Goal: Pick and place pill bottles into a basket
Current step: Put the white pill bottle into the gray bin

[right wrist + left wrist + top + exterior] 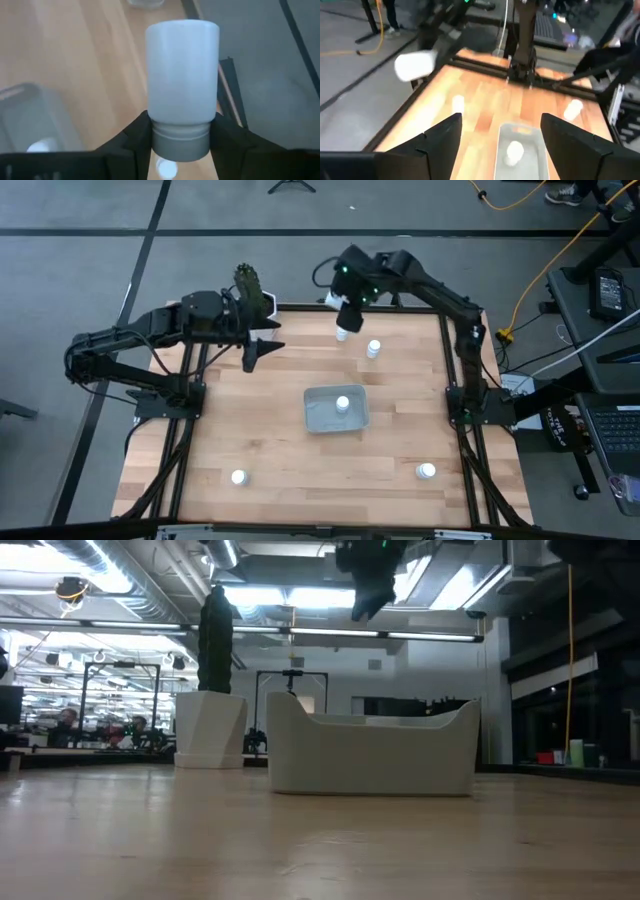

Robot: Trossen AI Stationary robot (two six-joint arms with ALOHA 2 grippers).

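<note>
My right gripper (343, 320) is high over the table's far edge, shut on a small white pill bottle (182, 85), which also shows in the left wrist view (415, 65). The pale basket (336, 410) sits mid-table with one bottle (343, 404) inside. Loose bottles stand on the table far of the basket (373, 349), near left (238, 477) and near right (426, 471). My left gripper (262, 350) is open and empty, in the air at the far left, its fingers (440, 140) pointing toward the basket (520, 145). My right gripper pinches the bottle at its ribbed cap end (180, 140) between its two fingers (140, 132), one on each side. The bottle's body sticks out beyond the fingertips. It is lifted well clear of the table and tilted.
A white hexagonal pot with a cactus (255, 290) stands at the table's far left corner, close to my left gripper; it shows left of the basket in the low view (210, 725). Dark frame rails run along the table's sides.
</note>
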